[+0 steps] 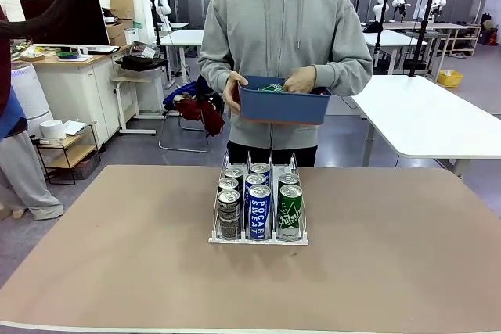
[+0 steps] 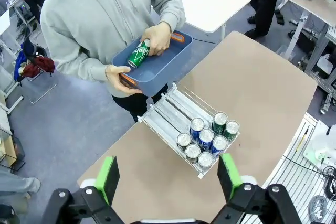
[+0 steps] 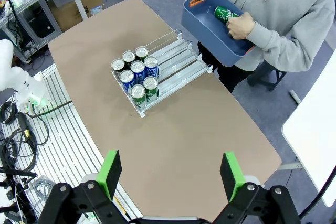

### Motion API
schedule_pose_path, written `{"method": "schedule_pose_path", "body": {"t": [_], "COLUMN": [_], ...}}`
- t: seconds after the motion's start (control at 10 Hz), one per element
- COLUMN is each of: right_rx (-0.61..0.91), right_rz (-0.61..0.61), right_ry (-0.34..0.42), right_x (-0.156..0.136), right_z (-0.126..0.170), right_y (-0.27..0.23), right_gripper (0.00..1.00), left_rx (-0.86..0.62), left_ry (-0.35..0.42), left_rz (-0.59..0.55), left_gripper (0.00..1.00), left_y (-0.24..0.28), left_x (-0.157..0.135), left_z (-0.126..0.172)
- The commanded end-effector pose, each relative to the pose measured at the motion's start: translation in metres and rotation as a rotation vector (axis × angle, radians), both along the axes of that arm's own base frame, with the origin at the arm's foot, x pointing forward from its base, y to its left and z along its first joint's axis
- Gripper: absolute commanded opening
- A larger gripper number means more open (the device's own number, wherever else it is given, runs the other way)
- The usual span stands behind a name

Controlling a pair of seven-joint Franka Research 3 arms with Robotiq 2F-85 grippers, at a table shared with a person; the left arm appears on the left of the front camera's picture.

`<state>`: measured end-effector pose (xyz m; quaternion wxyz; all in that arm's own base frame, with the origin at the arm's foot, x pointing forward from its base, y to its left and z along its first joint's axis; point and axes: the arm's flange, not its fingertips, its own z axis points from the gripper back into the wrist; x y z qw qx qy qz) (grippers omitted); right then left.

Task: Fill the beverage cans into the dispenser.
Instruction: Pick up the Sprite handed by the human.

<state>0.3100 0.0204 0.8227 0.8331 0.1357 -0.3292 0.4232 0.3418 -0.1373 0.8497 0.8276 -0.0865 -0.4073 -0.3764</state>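
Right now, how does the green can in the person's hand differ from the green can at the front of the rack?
The held green can lies tilted in the blue bin, gripped by a hand; the front green can stands upright in the rack, untouched. Both are green with white script and silver tops.

Lab-like workroom, white worktables (image 1: 427, 111), monitor (image 1: 70, 21) on a cabinet (image 1: 74, 91), cardboard box (image 1: 121, 4), grey floor (image 1: 149, 146)
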Motion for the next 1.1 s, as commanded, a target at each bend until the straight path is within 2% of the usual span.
{"method": "schedule_pose_path", "body": {"t": [0.0,0.6,0.7,0.9,1.0], "right_rx": [0.024,0.024,0.024,0.024,0.024], "right_rz": [0.011,0.011,0.011,0.011,0.011], "right_ry": [-0.004,-0.004,-0.004,-0.004,-0.004], "right_x": [-0.002,-0.002,-0.002,-0.002,-0.002], "right_z": [-0.004,-0.004,-0.004,-0.004,-0.004], "right_y": [0.002,0.002,0.002,0.002,0.002], "right_gripper": [1.00,1.00,1.00,1.00,1.00], "left_rx": [0.030,0.006,0.003,0.003,0.005], "left_ry": [-0.015,-0.008,0.030,0.033,0.024], "left_rz": [-0.012,-0.003,-0.079,-0.197,-0.191], "left_gripper": [1.00,1.00,1.00,1.00,1.00], "left_y": [-0.001,-0.006,-0.002,0.006,0.009], "left_x": [0.003,0.000,0.000,0.004,0.008], "left_z": [0.003,0.004,0.004,0.011,0.014]}}
